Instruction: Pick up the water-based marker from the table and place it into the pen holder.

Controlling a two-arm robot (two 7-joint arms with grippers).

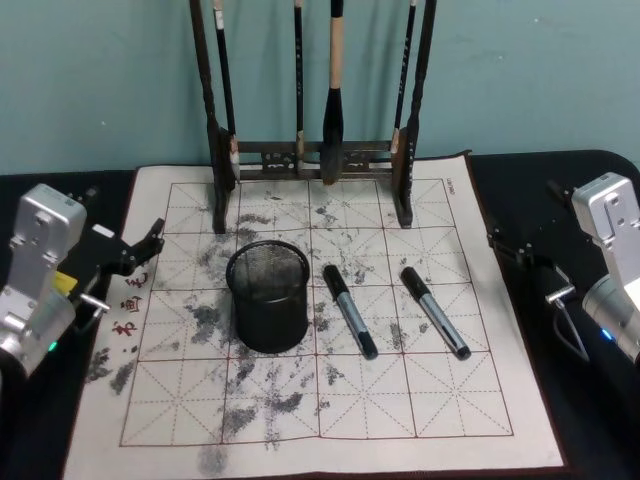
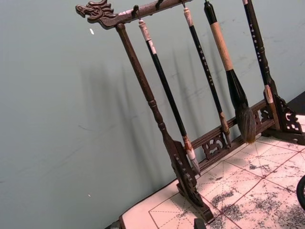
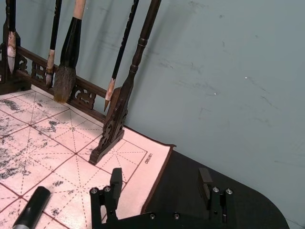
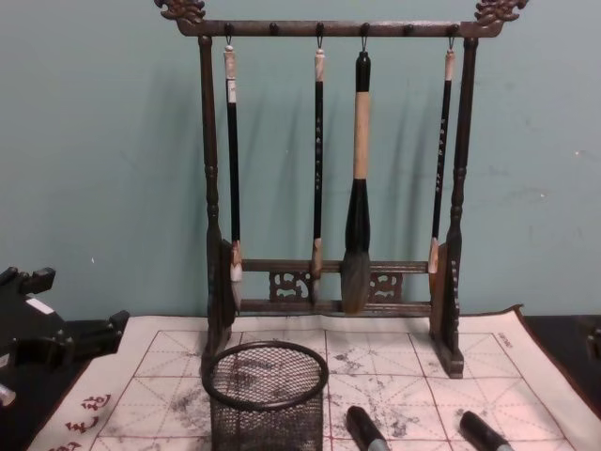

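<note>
Your right hand sits wide open at the bench edge. The nearer marker lies on the mat to its left, another marker and the pen holder beyond. Your left hand is open too.

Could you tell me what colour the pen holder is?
The pen holder is black mesh; head view.

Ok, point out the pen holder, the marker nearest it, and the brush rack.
pen holder [image 1: 268, 322], head view, on its mesh wall.
marker nearest the holder [image 1: 350, 312], head view, middle of its barrel.
brush rack [image 4: 209, 188], chest view, on its left post.
</note>
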